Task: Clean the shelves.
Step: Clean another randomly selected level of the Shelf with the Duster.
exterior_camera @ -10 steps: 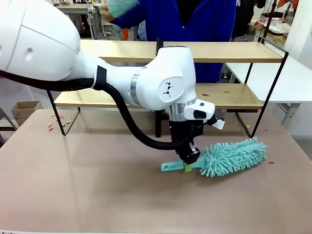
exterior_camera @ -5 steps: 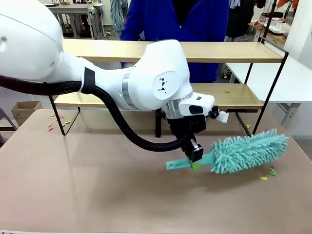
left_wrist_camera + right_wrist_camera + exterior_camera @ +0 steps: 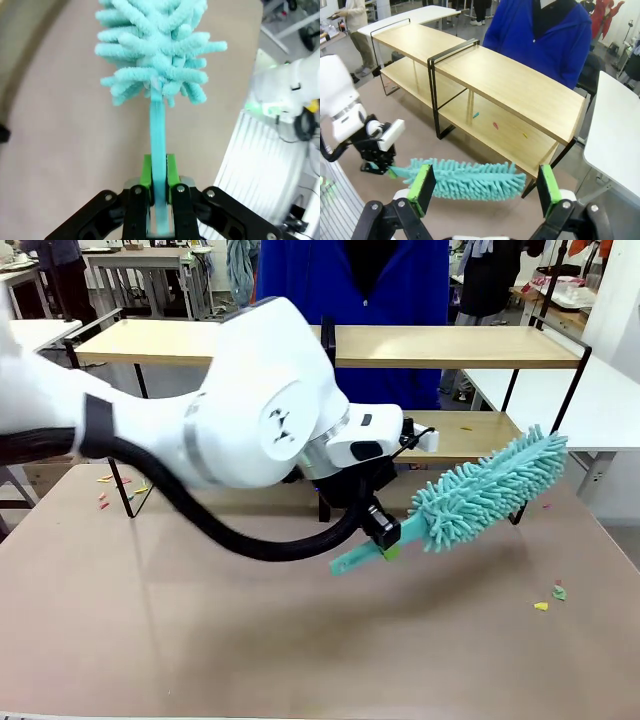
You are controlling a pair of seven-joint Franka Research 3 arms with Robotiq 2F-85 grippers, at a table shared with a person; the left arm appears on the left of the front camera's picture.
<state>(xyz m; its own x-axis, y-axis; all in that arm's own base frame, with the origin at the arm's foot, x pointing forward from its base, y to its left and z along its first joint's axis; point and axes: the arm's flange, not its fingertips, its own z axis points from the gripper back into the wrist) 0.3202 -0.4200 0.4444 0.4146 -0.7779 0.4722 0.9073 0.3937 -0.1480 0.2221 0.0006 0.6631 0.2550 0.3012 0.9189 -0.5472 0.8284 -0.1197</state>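
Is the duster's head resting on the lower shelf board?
No. The duster, held by the left gripper, hangs in the air before the shelves.

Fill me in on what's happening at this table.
The left gripper is shut on the handle of a teal microfibre duster, holding it off the brown table with its fluffy head tilted up toward the right end of the shelves. The right gripper hangs open above the scene, holding nothing. A person in a blue top stands behind the shelves. Small coloured scraps lie on the lower board.
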